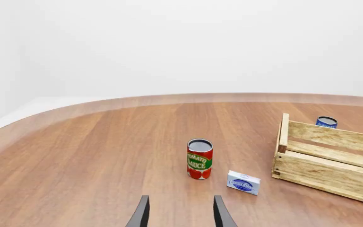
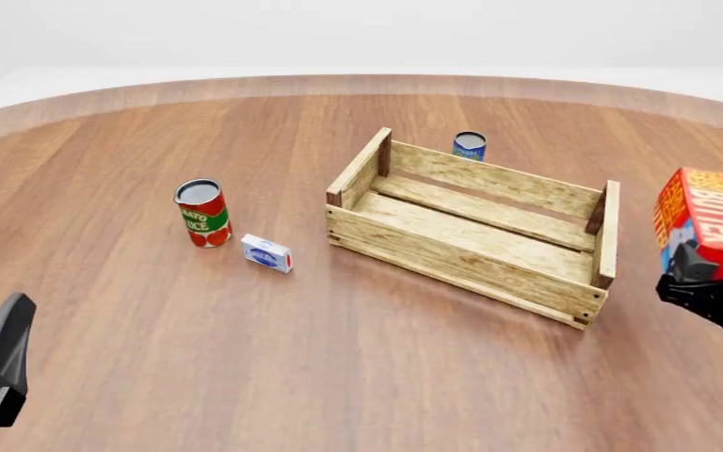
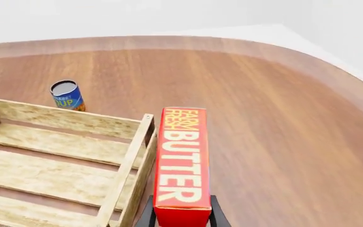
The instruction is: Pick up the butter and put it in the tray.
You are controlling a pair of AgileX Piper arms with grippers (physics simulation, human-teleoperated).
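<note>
The right gripper (image 2: 700, 275) has its fingers clenched on the butter (image 2: 700, 218), held upright above the tabletop (image 2: 336, 377), long axis vertical, just right of the tray (image 2: 462, 259). The left gripper's (image 1: 180, 215) fingers are released, their tips in view.

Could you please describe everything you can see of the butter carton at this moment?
The butter is a tall red rectangular carton with a red face printed "FARM FRESH BUTTER" in white and yellow, plus a blue-white patch low on one side. It looks like printed cardboard, intact. The right claw grips its lower end, holding it roughly upright above the table, just outside the right end of the tray, not yet over it. Nothing else touches it.
</note>
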